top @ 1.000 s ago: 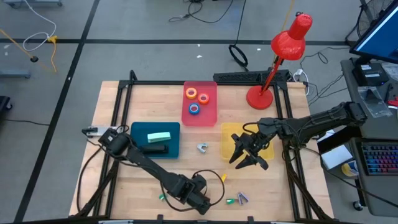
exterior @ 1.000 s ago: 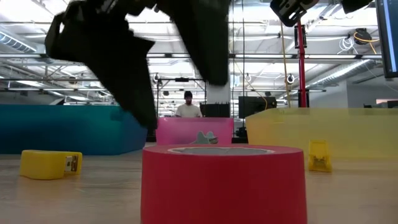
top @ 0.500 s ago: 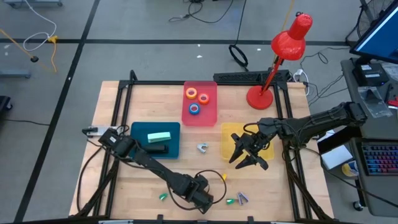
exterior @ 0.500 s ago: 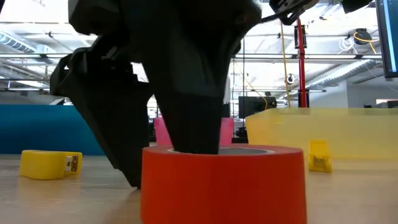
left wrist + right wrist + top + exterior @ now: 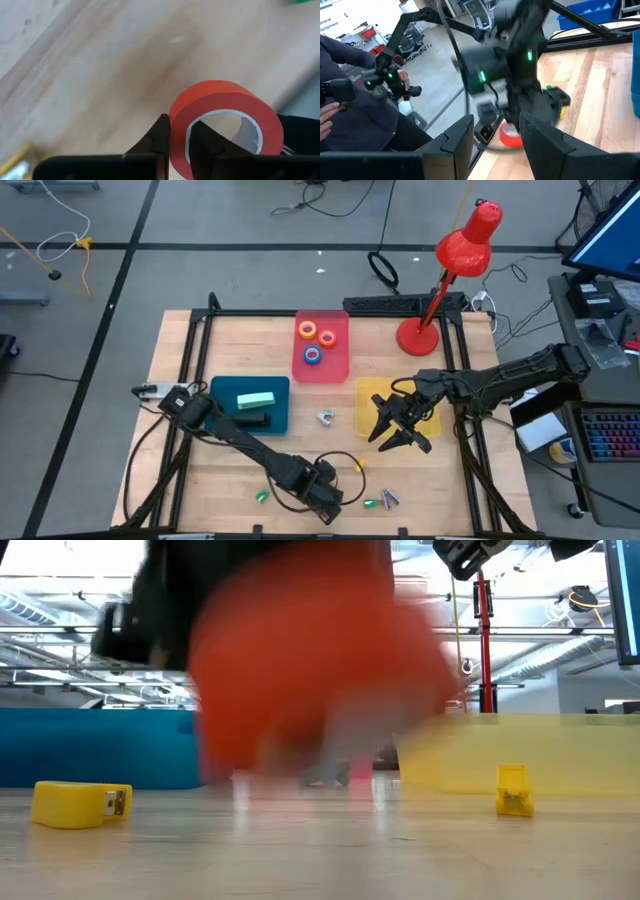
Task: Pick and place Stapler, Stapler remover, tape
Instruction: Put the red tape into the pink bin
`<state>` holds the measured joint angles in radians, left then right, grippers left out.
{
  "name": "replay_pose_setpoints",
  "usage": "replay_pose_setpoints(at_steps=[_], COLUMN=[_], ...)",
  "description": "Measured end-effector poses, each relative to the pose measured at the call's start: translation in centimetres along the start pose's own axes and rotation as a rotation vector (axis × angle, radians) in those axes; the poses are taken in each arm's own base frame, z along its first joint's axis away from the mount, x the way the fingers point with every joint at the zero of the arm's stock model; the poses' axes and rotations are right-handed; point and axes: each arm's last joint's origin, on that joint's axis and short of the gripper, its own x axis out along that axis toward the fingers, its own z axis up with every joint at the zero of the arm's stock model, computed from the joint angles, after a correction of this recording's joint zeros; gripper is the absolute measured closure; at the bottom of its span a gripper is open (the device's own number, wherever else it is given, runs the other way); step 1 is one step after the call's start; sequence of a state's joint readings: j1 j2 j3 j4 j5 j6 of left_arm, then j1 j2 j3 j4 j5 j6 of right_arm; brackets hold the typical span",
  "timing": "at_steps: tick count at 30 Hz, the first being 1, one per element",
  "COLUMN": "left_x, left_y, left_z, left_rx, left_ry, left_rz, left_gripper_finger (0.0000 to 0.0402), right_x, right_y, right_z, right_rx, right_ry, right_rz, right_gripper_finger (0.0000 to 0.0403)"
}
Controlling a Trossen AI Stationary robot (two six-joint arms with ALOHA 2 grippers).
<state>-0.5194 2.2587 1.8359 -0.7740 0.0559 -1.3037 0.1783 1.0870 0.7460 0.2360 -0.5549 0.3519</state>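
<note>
Left gripper clamps shut on red tape wall, one finger inside the ring, near the surface's front edge. Pink tray lies well away toward the back. Right gripper hangs over the yellow tray, probably half-open, empty.

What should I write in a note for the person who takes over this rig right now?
Left gripper: shut on the wall of the red tape roll at the near table edge; in the low view the roll appears lifted.
Right gripper: open, empty, over the near edge of the yellow tray.
Done: orange, yellow and blue tape rolls lie in the pink tray; a green stapler and a dark one lie in the teal tray.
Left: carry the red roll to the pink tray; small staple removers remain on the table, for example a grey one.
</note>
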Motion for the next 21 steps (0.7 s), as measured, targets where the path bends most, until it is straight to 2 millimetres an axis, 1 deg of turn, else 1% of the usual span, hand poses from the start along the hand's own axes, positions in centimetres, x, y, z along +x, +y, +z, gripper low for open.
replay_pose_setpoints(at_steps=[3, 6, 9, 12, 16, 19, 21], left_x=[-3.4, -6.6, -10.6, -14.6, -18.9, -21.7, -22.7], left_y=[-1.1, -1.7, -2.1, -2.0, -1.6, -1.2, -1.0], left_z=[0.1, 0.1, 0.3, 0.5, 0.8, 1.4, 1.9], left_rx=[0.008, 0.02, 0.01, -0.02, -0.041, -0.077, -0.099], left_ry=[-0.047, -0.144, -0.276, -0.425, -0.587, -0.672, -0.696], left_rz=[-0.107, -0.186, -0.271, -0.326, -0.393, -0.467, -0.504], left_gripper_finger=[0.0362, 0.0364, 0.0364, 0.0364, 0.0364, 0.0364, 0.0364], right_x=[0.0, 0.1, 0.3, 0.6, 1.0, 1.2, 1.2], right_y=[0.1, 0.4, 1.3, 2.4, 3.7, 4.3, 4.5], right_z=[0.2, 0.7, 1.1, 1.2, 1.3, 1.4, 1.7], right_rx=[-0.013, -0.063, -0.193, -0.358, -0.562, -0.67, -0.743], right_ry=[-0.019, -0.067, -0.116, -0.162, -0.221, -0.27, -0.32], right_rz=[0.008, 0.032, 0.075, 0.121, 0.156, 0.096, -0.002], right_gripper_finger=[0.0252, 0.0252, 0.0252, 0.0252, 0.0252, 0.0252, 0.0252])
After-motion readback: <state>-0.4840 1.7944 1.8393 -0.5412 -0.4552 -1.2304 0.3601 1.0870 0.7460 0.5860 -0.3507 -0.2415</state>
